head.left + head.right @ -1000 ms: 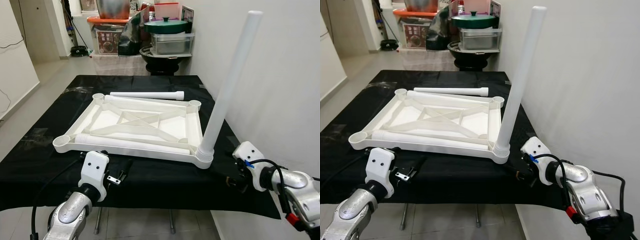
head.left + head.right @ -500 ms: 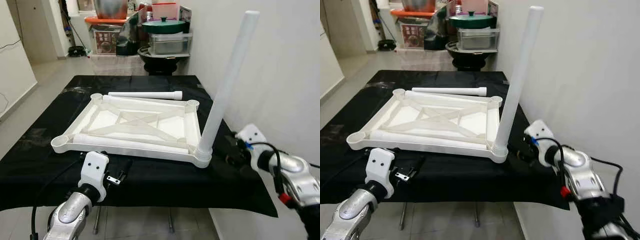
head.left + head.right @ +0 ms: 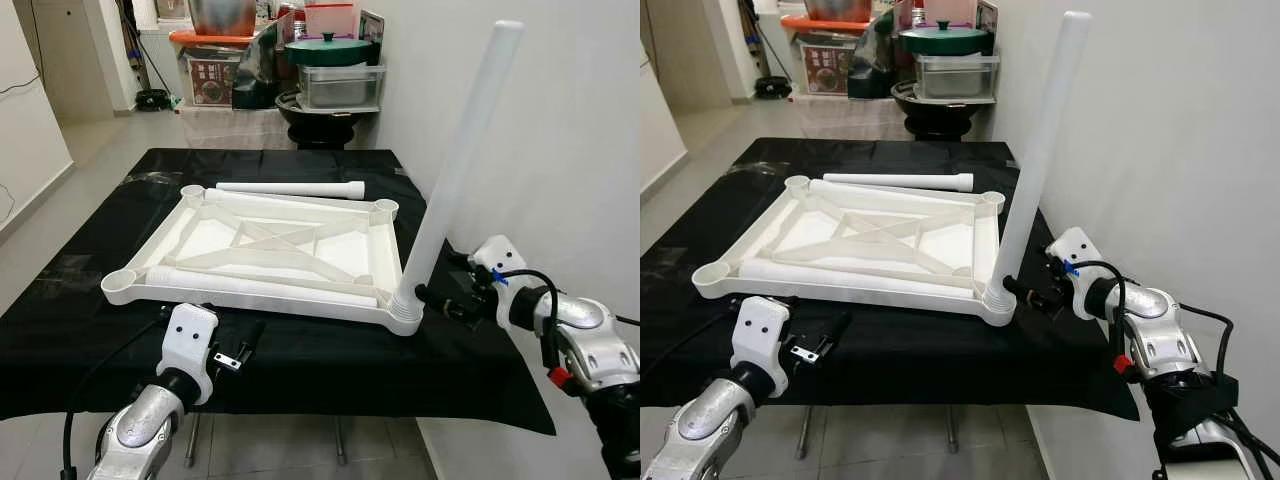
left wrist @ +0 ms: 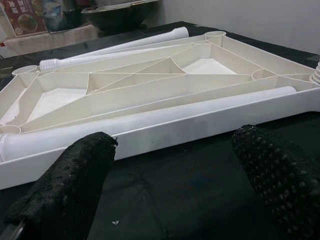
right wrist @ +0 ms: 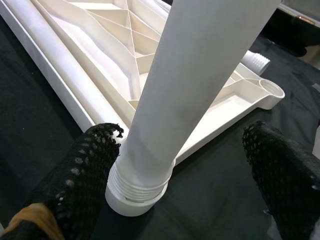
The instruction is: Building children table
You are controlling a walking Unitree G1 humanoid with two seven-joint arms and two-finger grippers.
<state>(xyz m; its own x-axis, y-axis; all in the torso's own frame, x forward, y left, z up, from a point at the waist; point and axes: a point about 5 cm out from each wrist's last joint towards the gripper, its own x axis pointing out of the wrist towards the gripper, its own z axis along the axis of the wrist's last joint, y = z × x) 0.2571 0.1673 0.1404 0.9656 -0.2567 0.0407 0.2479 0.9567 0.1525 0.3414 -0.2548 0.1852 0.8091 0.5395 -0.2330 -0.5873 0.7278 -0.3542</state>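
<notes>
An upturned white table top (image 3: 285,250) lies on the black-covered table (image 3: 80,280). One white leg (image 3: 455,170) stands upright in its near right corner socket (image 3: 405,312). A second leg (image 3: 260,286) lies inside the frame along the near edge. A third leg (image 3: 290,189) rests on the cloth past the far edge. My right gripper (image 3: 430,298) is open at the base of the upright leg (image 5: 200,85), one finger (image 5: 75,180) on each side, not closed on it. My left gripper (image 3: 240,345) is open just before the frame's near edge (image 4: 165,135).
A white wall (image 3: 570,140) runs close along the table's right side. Pots and storage bins (image 3: 335,75) are stacked behind the table's far end. Bare floor (image 3: 40,190) lies to the left.
My right gripper has risen from the table's near right edge and moved left to the base of the upright leg. The left arm has not moved.
</notes>
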